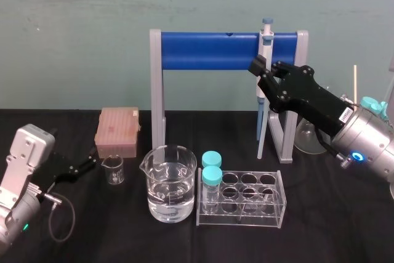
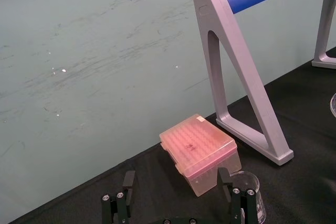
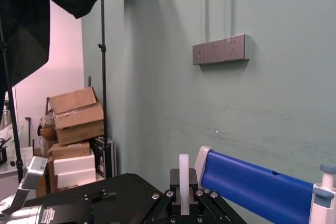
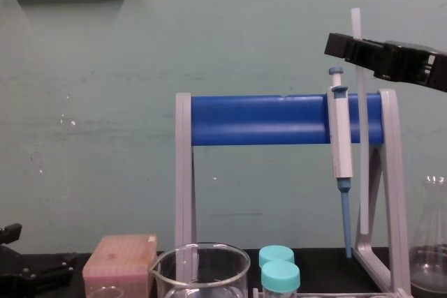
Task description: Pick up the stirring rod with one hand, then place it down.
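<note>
Right tool (image 4: 353, 48) is raised near the right end of the blue rack (image 4: 258, 120) and is closed on the stirring rod (image 4: 362, 172) close to its top. The rod hangs upright, its lower end off the bench (image 1: 345, 226), just beside the pipette (image 4: 341, 137) hung on the rack. Left tool (image 1: 89, 164) sits low at the bench's left, jaws apart and gripping nothing, near the pink box (image 1: 117, 130).

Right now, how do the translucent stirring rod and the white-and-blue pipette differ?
The translucent whitish stirring rod is held in the right gripper's jaws; the white-and-blue pipette hangs on the blue rack bar. The rod is plain; the pipette is thicker, with a blue tip. Both stand upright. The left gripper rests low at left.
</note>
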You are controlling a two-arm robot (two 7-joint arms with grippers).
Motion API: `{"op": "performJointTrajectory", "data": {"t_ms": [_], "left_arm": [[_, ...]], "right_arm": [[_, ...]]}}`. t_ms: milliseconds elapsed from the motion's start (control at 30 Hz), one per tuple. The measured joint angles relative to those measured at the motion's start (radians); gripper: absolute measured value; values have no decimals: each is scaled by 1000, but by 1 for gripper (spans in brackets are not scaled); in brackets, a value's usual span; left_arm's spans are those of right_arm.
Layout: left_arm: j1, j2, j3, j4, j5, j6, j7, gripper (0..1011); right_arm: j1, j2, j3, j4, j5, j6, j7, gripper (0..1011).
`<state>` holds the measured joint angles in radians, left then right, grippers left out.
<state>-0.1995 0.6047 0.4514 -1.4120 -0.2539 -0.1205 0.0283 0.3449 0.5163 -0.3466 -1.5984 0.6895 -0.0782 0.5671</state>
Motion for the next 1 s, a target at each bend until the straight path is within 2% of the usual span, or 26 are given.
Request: {"op": "performJointTrajectory", "data": {"t_ms": [1000], "left_arm": [[0, 0, 0, 0, 0, 0, 0, 1000]], "right_arm": [[1, -2, -8, 5, 7, 6, 1, 69]]}}
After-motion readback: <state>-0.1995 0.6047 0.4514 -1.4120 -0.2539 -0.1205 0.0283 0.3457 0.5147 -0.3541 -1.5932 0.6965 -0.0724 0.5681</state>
